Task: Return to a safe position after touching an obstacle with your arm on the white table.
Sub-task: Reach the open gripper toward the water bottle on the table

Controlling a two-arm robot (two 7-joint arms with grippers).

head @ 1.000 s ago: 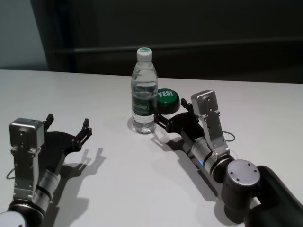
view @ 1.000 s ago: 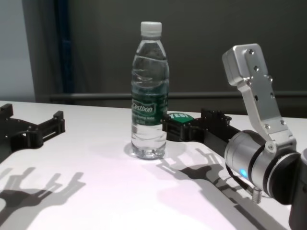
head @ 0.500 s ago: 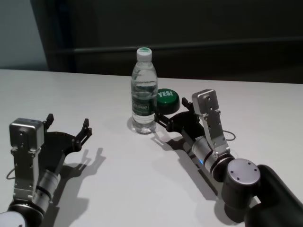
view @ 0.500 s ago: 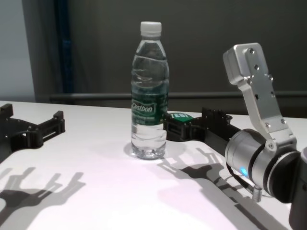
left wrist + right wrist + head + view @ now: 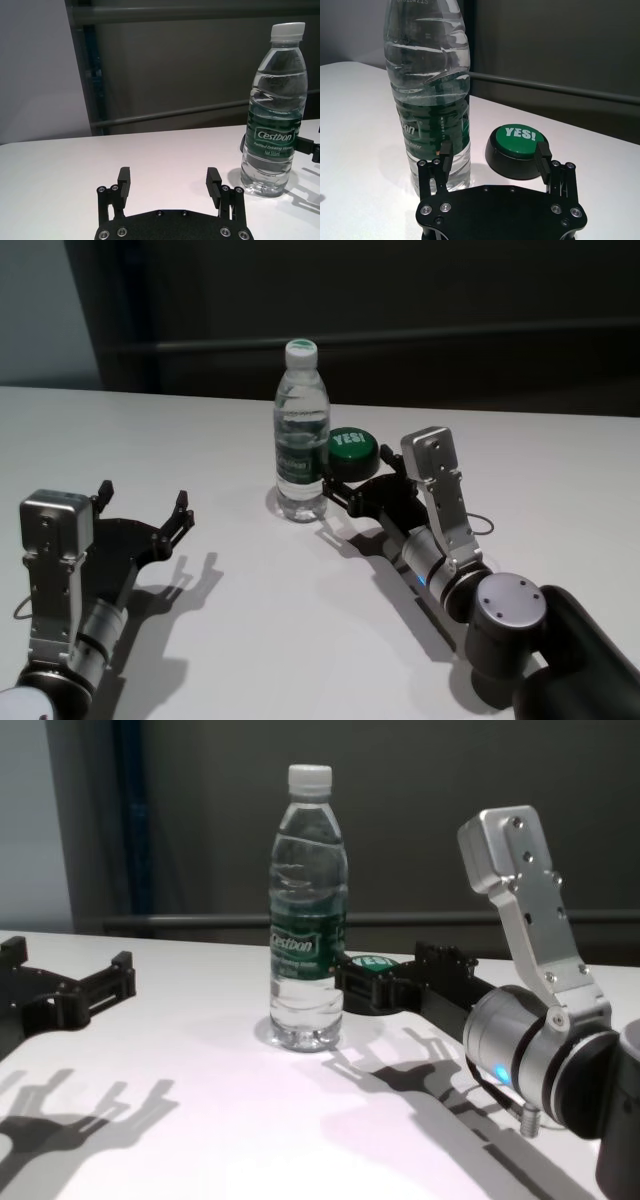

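In the head view, the water bottle [image 5: 301,432] is seen standing upright on the white table [image 5: 300,640], near the middle of its far half. A green push-button [image 5: 351,452] marked "YES!" sits just behind and to the right of it. The right gripper [image 5: 352,490] is held low over the table with its fingers spread apart, one fingertip against the bottle's lower side. The left gripper [image 5: 143,508] is parked over the near left of the table, its fingers also apart and nothing between them.

In the left wrist view, the left gripper's [image 5: 169,180] two fingers are seen well separated, and the bottle [image 5: 274,112] stands well apart from them.

In the right wrist view, one finger [image 5: 443,156] is shown at the bottle's [image 5: 430,90] labelled side, apparently touching it, while the other lies in front of the button [image 5: 517,149].

In the chest view, the bottle [image 5: 306,915] is upright, with the right gripper [image 5: 375,988] at its right side and the left gripper [image 5: 70,986] far to the left.
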